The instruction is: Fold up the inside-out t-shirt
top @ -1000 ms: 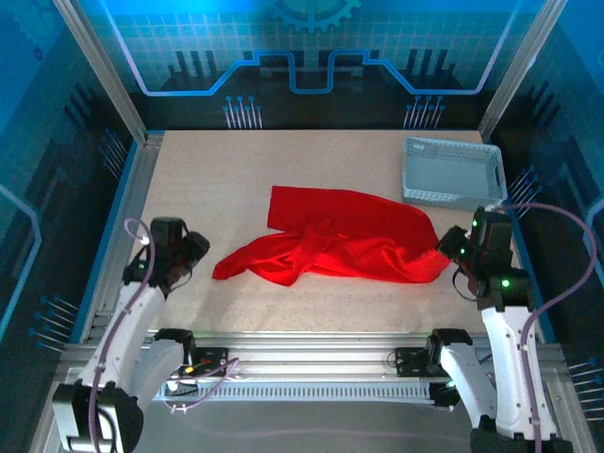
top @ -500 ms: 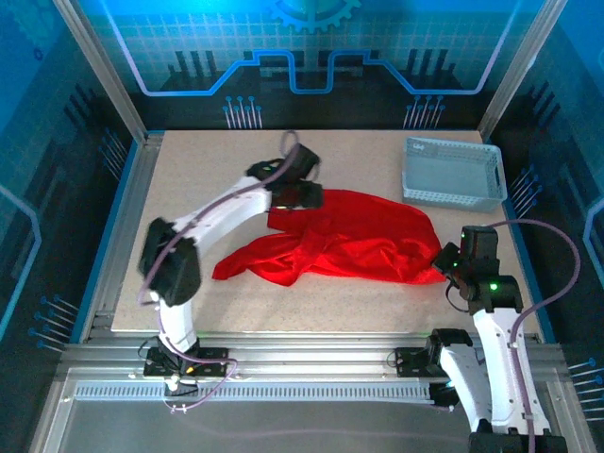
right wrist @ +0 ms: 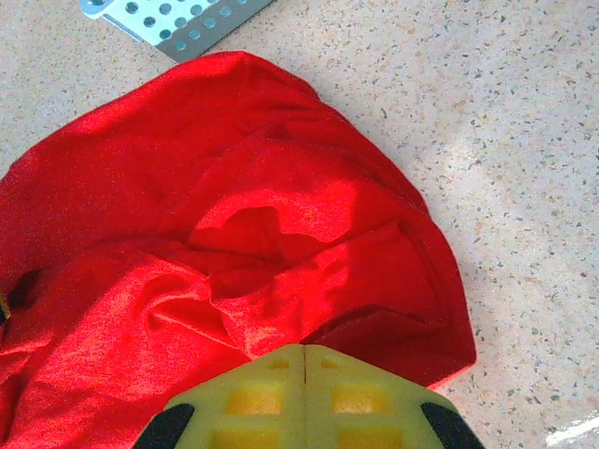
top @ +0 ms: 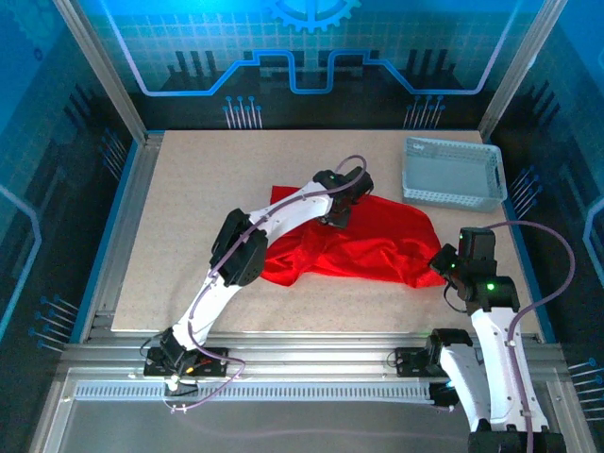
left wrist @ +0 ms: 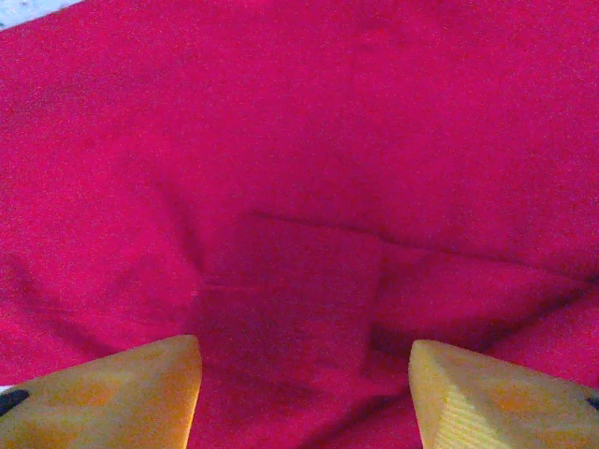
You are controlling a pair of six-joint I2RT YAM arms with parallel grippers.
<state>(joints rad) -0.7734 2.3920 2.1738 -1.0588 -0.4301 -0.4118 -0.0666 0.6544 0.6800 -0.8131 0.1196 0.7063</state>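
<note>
Crumpled bright red soft-cloth t-shirt (top: 377,245) on speckled beige table (top: 208,179)
I see left gripper (left wrist: 304,360) spread wide above it, right gripper (right wrist: 304,354) pinched together at its edge

No lettering, number or brand mark is legible in any view. The one sign-like graphic is a light-blue gear outline (top: 316,14) printed at the top of the blue far wall panel and cut off by the picture's upper edge, with circuit-style lines below it. The bright red soft-cloth t-shirt (top: 363,241) and the light-blue perforated plastic basket (top: 451,173) present plain, unmarked surfaces.
</note>
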